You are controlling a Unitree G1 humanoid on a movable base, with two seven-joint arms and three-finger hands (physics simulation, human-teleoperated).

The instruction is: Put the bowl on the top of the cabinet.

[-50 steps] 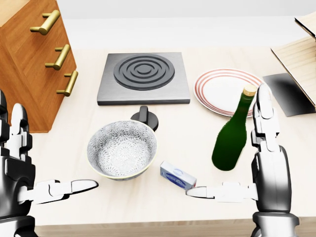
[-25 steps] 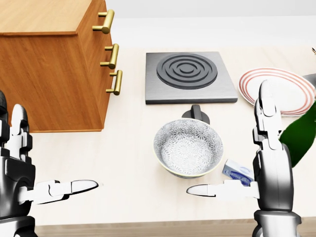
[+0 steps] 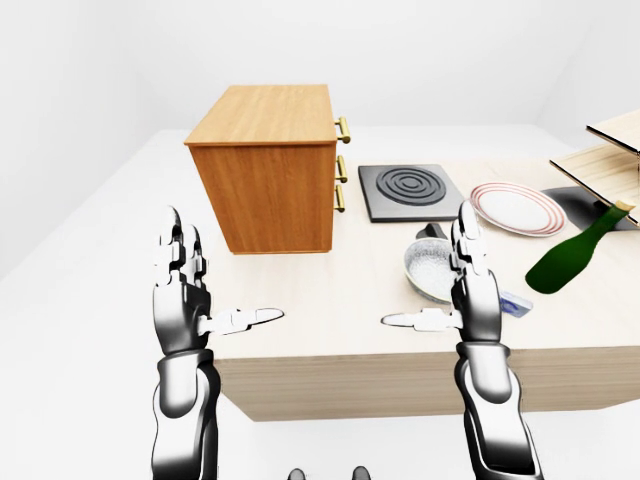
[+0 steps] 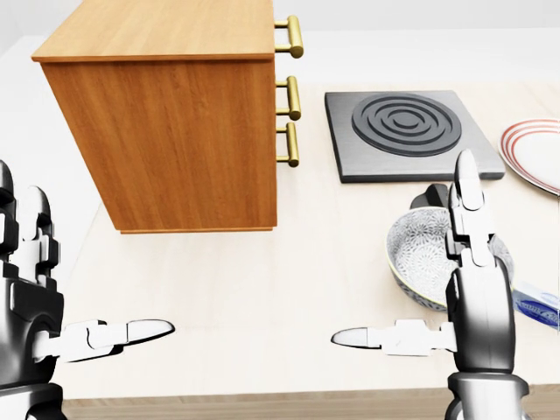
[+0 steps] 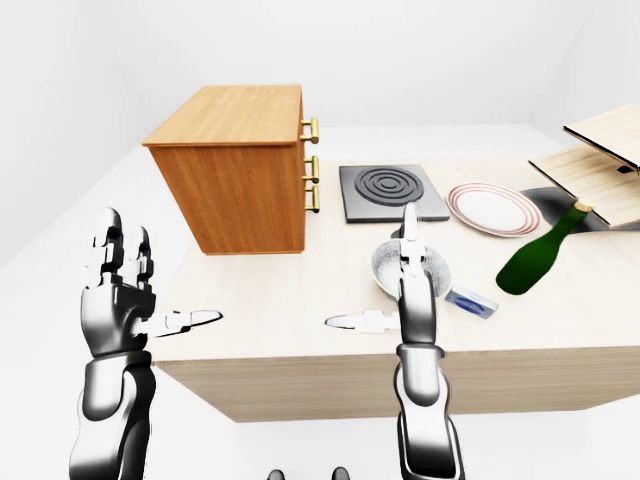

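Observation:
The patterned grey bowl (image 4: pixel 418 255) sits on the table at the right of the head view, partly hidden behind my right hand. The wooden cabinet (image 4: pixel 175 140), with brass drawer handles on its right side, stands at the upper left; its flat top (image 4: pixel 166 31) is bare. My left hand (image 4: pixel 83 280) is open and empty at the bottom left, fingers upright and thumb pointing right. My right hand (image 4: pixel 407 280) is open and empty, held upright just in front of the bowl and not touching it.
A grey hob (image 4: pixel 407 131) with black rings lies right of the cabinet. A red-rimmed plate (image 4: pixel 538 153), a small blue box (image 4: pixel 538 308) and a leaning green bottle (image 3: pixel 570 258) stand further right. Wooden boards (image 3: pixel 610 150) rise at the far right.
The camera has moved left, so the whole picture has shifted right: the cabinet is now near the middle and the bowl at the right. Both hands keep the same open pose.

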